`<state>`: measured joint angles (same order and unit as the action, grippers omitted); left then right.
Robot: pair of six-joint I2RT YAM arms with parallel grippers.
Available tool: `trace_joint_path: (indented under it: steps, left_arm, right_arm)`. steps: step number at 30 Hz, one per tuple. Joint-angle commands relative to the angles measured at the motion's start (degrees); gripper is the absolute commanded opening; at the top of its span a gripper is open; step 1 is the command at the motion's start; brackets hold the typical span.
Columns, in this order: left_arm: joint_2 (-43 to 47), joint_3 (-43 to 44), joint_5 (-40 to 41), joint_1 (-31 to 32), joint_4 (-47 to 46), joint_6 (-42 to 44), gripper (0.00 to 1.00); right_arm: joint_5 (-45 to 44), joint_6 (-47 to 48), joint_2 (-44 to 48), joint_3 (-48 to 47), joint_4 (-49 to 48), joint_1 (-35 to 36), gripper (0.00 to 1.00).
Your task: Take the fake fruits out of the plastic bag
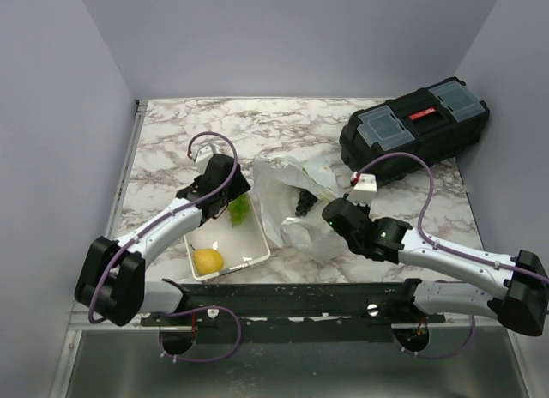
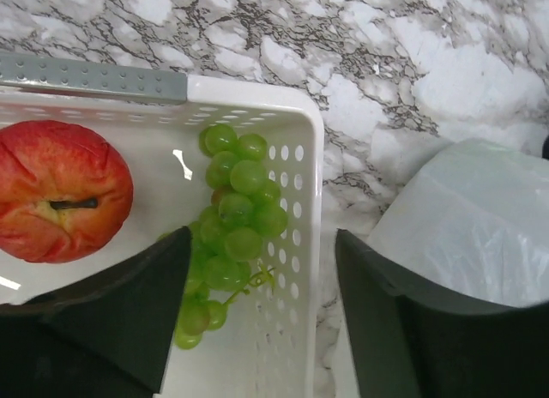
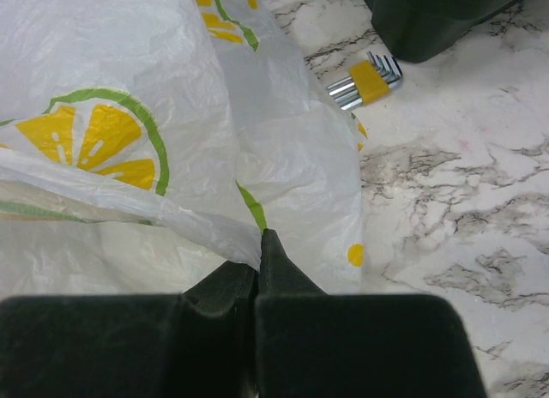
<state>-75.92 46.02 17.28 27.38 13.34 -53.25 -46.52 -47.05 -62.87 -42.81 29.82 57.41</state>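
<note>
Left wrist view has your left jaws spread wide, gripping nothing, above the tray (image 2: 296,123), where one green grape bunch (image 2: 236,218) lies beside one red apple (image 2: 60,192); one yellow pear (image 1: 208,261) sits at the near end. I judge that bunch delivered. To the right, the one bag (image 1: 287,179) lies on the worktop with one dark grape bunch (image 1: 303,201) showing inside it, your right jaws are clenched on a fold of the bag, and I see no green ball. Next, you likely open your right jaws to let go of the bag.
</note>
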Motion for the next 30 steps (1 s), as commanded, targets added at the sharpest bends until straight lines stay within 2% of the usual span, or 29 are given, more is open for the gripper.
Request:
trace_joint_path:
  steps: [1, 2, 6, 11, 16, 19, 23, 27, 30]
  left_arm:
    - [3.7, -0.6, -0.4, -0.3, 2.2, 1.2, 0.76]
    - [4.8, -0.7, -0.6, -0.3, 2.9, 1.7, 0.79]
    - [10.7, -2.1, -6.0, -0.3, 2.7, 7.0, 0.81]
    - [20.0, -6.0, -24.6, -0.4, -4.5, 15.5, 0.81]
    - [28.4, -15.1, -39.5, -0.4, -18.4, 12.9, 0.79]
    - [31.0, -22.3, -46.0, -0.4, -30.2, 9.2, 0.77]
    - [33.9, -28.9, -50.1, -0.2, -40.1, 5.1, 0.76]
    - [31.8, -28.5, -57.9, 0.3, -44.4, 5.2, 0.79]
    - [28.0, -27.0, -64.0, 2.6, -48.3, 4.9, 0.78]
  right_arm:
    - [0.2, 0.6, -0.2, -0.4, -1.1, 0.0, 0.01]
    - [0.2, 0.7, -0.1, -0.2, -1.2, 0.0, 0.01]
    - [0.3, 1.6, 0.3, -0.6, -0.8, 0.0, 0.01]
    - [1.3, 1.7, 1.2, 0.1, -1.2, 0.0, 0.05]
    - [3.5, 2.2, 1.4, -0.8, -0.7, 0.0, 0.23]
    - [3.5, 2.6, 1.7, -1.8, 0.2, 0.0, 0.28]
    - [4.1, 3.7, 2.4, -3.7, 1.5, 0.0, 0.36]
    - [4.5, 4.7, 3.3, -4.6, 2.1, 0.0, 0.43]
    - [5.5, 5.5, 3.7, -5.1, 2.2, 0.0, 0.45]
